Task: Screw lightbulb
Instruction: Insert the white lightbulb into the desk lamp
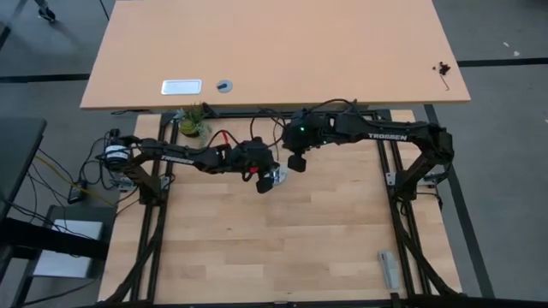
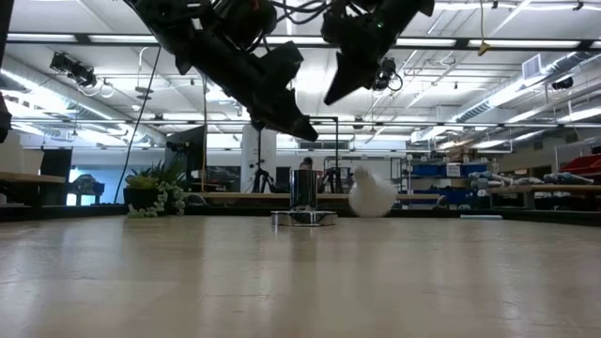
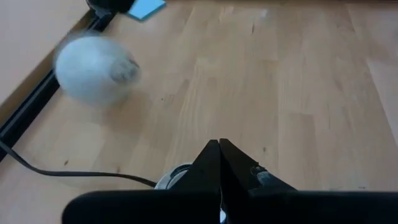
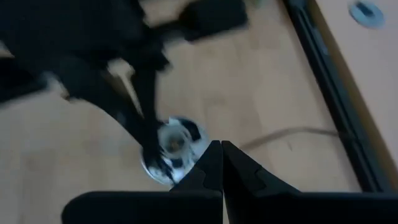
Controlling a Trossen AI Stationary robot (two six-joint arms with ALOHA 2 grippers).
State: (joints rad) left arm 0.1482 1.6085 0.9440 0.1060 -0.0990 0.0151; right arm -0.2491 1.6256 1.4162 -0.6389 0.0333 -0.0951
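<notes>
**Bulb loose on the table, both grippers empty above the socket**

The table point(image 1: 282, 248) carries everything toward its far edge, near the middle. Both arms reach in there from opposite sides, which puts them over the same small working spot. The left gripper point(image 2: 302, 130) hangs tilted just above the socket point(image 2: 303, 218), its fingers pressed together and holding nothing. The right gripper point(image 2: 331, 97) hovers higher and just beside it, fingers also closed and empty.

The socket stands upright on the table, its opening facing up, its black cord point(image 3: 68, 173) trailing off toward the far edge; that pose suits a bulb coming down from above.

The lightbulb point(image 3: 94, 67) lies on its side on the table near the far edge, just beside the socket and apart from both grippers. It appears not yet screwed in; my guess is it needs picking up first.
</notes>
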